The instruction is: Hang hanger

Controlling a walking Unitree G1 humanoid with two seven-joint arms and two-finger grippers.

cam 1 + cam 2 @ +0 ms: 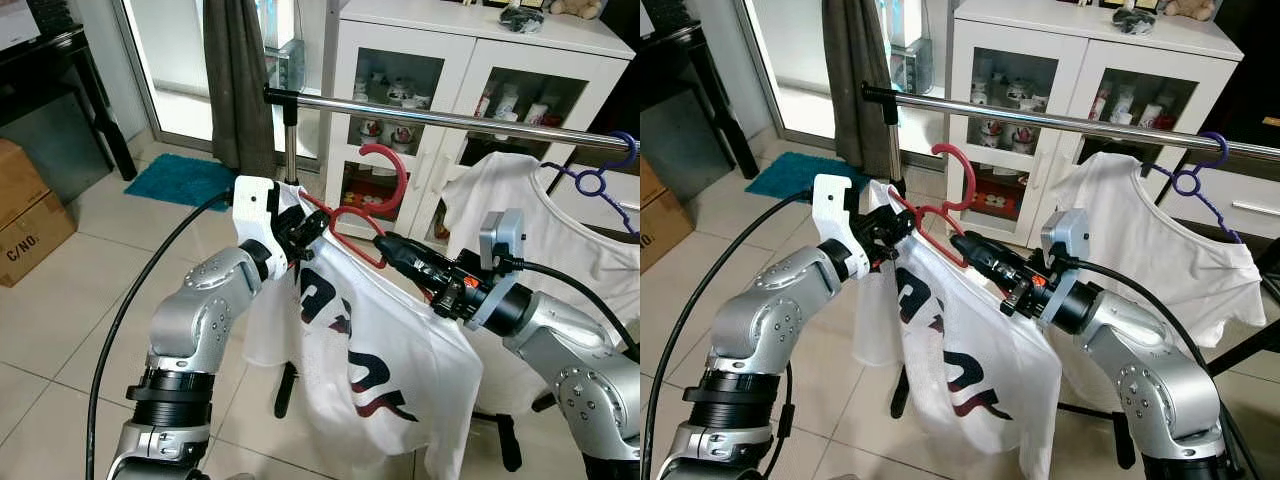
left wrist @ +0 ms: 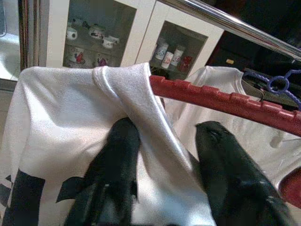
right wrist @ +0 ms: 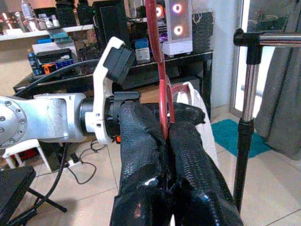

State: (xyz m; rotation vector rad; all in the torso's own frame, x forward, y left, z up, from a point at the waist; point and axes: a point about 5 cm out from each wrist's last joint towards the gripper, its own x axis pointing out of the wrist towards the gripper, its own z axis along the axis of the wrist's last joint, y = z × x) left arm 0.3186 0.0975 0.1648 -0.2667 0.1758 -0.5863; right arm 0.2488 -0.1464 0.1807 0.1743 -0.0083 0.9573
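Left eye view: my left hand (image 1: 305,228) is open at the near-left shoulder of the red hanger (image 1: 352,222), which carries a white printed shirt (image 1: 375,350). My right hand (image 1: 395,247) grips the hanger near its neck. The hook sits just below the steel rail (image 1: 440,117), not yet over it. I judge the step to be lift-and-hook: next, both hands must raise the hook above the rail, then lower it on.

Right eye view: a purple hanger (image 1: 1196,182) with a white shirt already hangs on the rail, far right. The white cabinet (image 1: 1080,55) holds mugs and jars behind glass.

Left wrist view: my fingers (image 2: 117,160) are open around shirt fabric, with the hanger arm beyond them.

Right wrist view: my fingers (image 3: 141,141) are closed tight on the red wire.
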